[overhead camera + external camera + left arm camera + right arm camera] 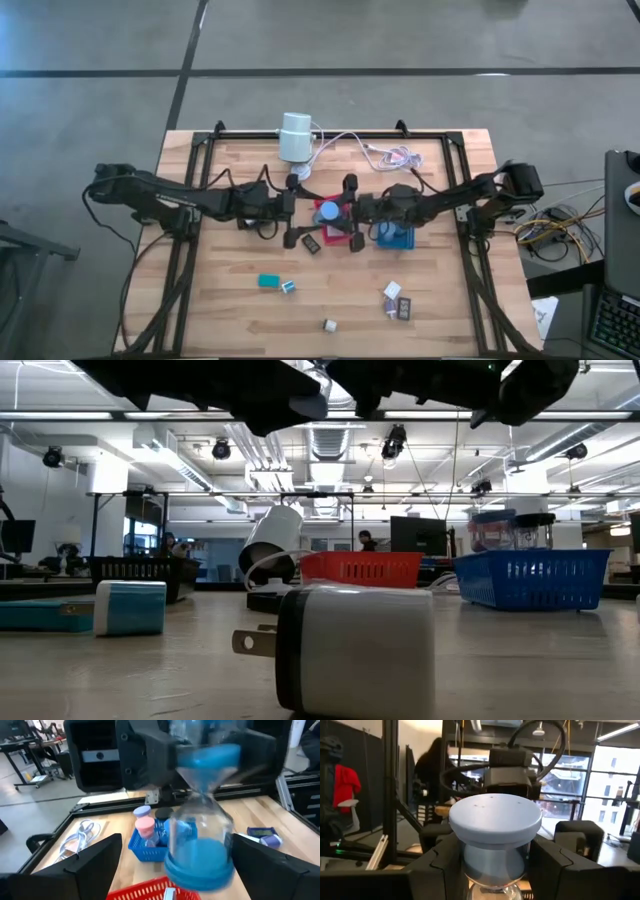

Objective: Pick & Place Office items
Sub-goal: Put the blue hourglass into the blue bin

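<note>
hourglass [200, 827] hanging over red tray [330, 228], 12 o'clock of table centre | right gripper [495, 857] clasping it just under one cap | left gripper [172, 865] gaping at 9 | probably glass: light, slick, breakable; hold just under cap

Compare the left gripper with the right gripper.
The left gripper has its jaws wide open; the right gripper has its jaws closed. The left gripper holds nothing; the right gripper clamps a clear glass hourglass with blue caps just under one cap. Both hover face to face by the red plastic basket and blue plastic basket.
</note>
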Controlling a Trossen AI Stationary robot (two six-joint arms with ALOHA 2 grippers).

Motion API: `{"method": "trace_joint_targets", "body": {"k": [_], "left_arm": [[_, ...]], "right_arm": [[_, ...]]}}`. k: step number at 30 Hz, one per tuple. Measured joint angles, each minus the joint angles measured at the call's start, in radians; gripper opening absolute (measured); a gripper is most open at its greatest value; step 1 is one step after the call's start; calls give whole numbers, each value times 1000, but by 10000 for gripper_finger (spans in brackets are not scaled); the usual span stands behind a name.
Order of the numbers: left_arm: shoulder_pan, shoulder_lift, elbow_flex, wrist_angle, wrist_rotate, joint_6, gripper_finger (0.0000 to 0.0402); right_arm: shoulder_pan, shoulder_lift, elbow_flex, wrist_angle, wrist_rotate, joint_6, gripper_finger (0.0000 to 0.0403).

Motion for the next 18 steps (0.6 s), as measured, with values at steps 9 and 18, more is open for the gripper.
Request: {"method": "trace_joint_targets", "body": {"k": [9,18], "left_arm": [[0,10,-4,3,-14,8,364],[-1,17,-6,-1,-10,14,228]], "right_arm": [[0,66,51,-8,-4,3,161],[-2,68,74,-31,-3,-8,162]]}}
